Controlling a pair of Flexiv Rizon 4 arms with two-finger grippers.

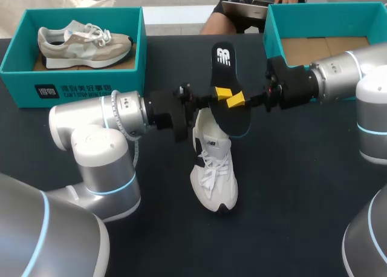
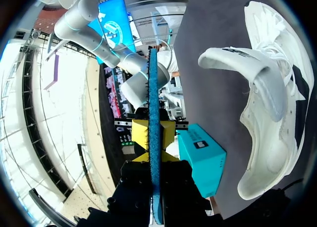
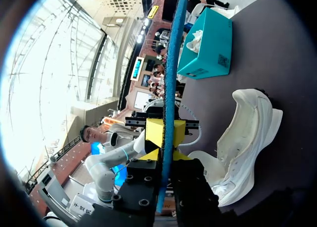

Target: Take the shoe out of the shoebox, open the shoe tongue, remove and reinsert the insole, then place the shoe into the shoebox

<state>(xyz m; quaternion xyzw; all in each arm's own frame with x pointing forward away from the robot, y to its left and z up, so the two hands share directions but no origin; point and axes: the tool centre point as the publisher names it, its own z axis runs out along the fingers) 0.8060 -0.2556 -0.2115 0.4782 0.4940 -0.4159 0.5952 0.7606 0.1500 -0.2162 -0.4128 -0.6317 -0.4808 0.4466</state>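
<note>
Two arms meet level over mid-table, left gripper and right gripper each pinching the black insole, apparently clear above the white shoe

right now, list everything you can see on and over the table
black foam insole with blue underside: one, above the white sneaker's heel end
white lace-up sneaker: one, mid-table
beige and grey sneaker: one, inside the left box
left teal cardboard shoebox: one, rear left
right teal cardboard shoebox: one, rear right
dark tabletop: one, black
left gripper: yellow tips, shut on the insole
right gripper: yellow tips, shut on the insole
</note>
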